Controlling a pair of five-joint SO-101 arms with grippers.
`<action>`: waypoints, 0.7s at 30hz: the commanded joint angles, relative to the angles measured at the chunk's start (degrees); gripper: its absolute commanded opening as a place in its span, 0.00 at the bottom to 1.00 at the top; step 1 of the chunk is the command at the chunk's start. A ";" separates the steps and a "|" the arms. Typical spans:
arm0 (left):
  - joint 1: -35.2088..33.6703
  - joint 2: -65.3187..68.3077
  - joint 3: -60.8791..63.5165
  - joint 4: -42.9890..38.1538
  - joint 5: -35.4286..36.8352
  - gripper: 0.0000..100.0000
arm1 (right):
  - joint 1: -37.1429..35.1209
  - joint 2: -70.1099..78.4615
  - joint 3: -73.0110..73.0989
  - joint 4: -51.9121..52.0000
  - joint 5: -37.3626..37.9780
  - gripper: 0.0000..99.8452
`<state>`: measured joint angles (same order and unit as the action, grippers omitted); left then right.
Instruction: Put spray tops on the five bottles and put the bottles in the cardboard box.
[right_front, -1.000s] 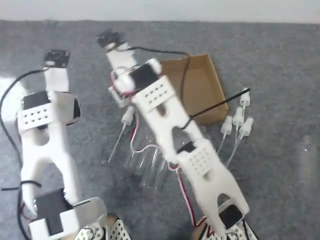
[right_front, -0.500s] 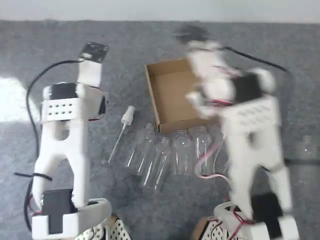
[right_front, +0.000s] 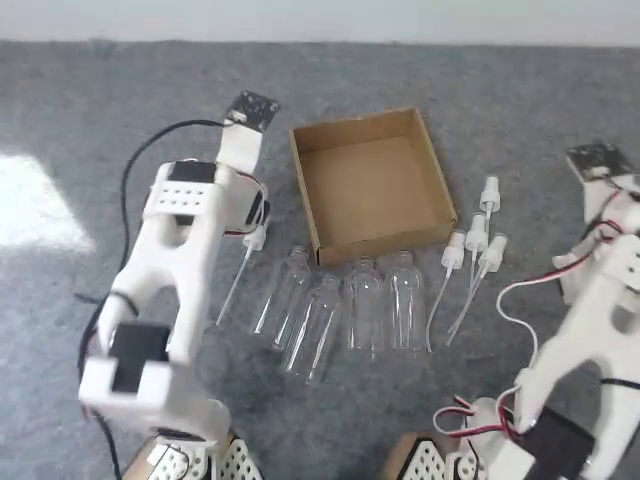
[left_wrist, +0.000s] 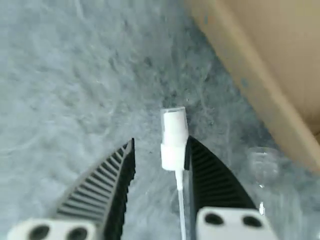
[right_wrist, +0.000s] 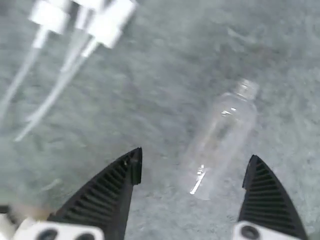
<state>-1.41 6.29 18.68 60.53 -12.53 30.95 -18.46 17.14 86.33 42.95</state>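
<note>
Right arm (right_front: 597, 305) swung off cardboard box (right_front: 303, 190); we find right gripper (right_wrist: 195, 155) spread wide over clear bottle (right_wrist: 223, 135), left gripper (left_wrist: 160, 142) parted astride white spray top (left_wrist: 173, 134), tube pointing away from box.

Wht arms (right_front: 178, 270), blk ridged hands (left_wrist: 161, 144).

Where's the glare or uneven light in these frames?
High view: a bright patch on the grey carpet at the frame's left edge; the four clear bottles show pale streak highlights. Right wrist view: a white glint near the base of the lone bottle. Left wrist view: even light on the spray top, no hard shadow.
</note>
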 joint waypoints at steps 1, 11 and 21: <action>0.35 7.30 -8.13 1.85 0.62 0.15 | 5.41 2.33 0.70 -6.90 1.76 0.29; 0.26 16.79 -12.62 2.20 2.64 0.12 | 10.59 20.00 -8.62 -9.80 1.67 0.32; 0.00 17.58 -12.44 2.64 2.64 0.01 | 12.18 31.69 -10.02 -10.68 1.76 0.32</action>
<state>-0.97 24.66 8.57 62.46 -10.59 42.64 11.25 10.55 76.84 44.00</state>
